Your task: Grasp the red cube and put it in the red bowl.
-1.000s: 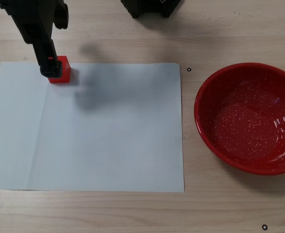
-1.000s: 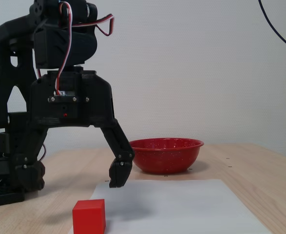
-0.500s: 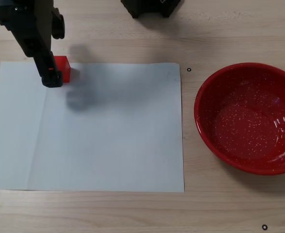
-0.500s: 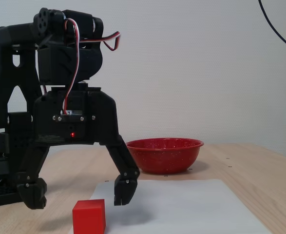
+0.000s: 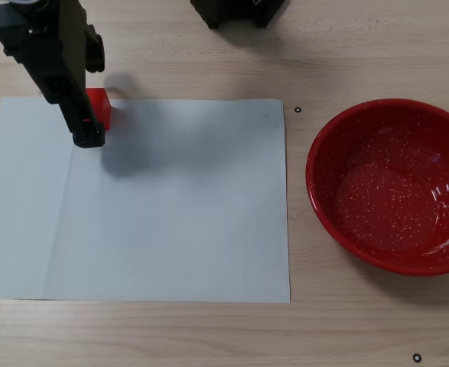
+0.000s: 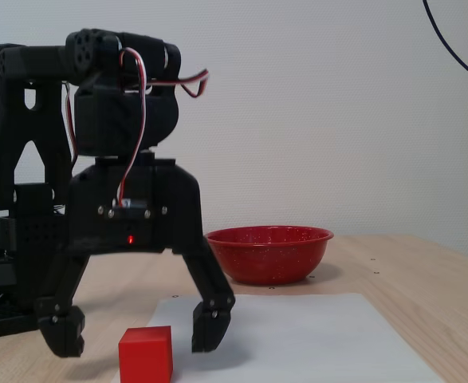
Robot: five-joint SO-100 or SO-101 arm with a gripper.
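Observation:
The red cube (image 5: 100,108) lies at the far left corner of a white paper sheet (image 5: 178,206); in the low fixed view it (image 6: 146,356) sits at the bottom. My black gripper (image 5: 92,95) is open, its jaws spread wide on either side of the cube, tips low near the paper (image 6: 138,329). The arm hides part of the cube in the fixed view from above. The fingers do not touch the cube. The red bowl (image 5: 325,145), glossy with white speckles, stands empty on the wooden table to the right of the paper, and shows farther back in the low view (image 6: 269,255).
The arm's black base (image 5: 235,11) stands at the table's far edge. Small black marks (image 5: 297,109) dot the wood beside the paper. A white wall is behind the table in the low fixed view.

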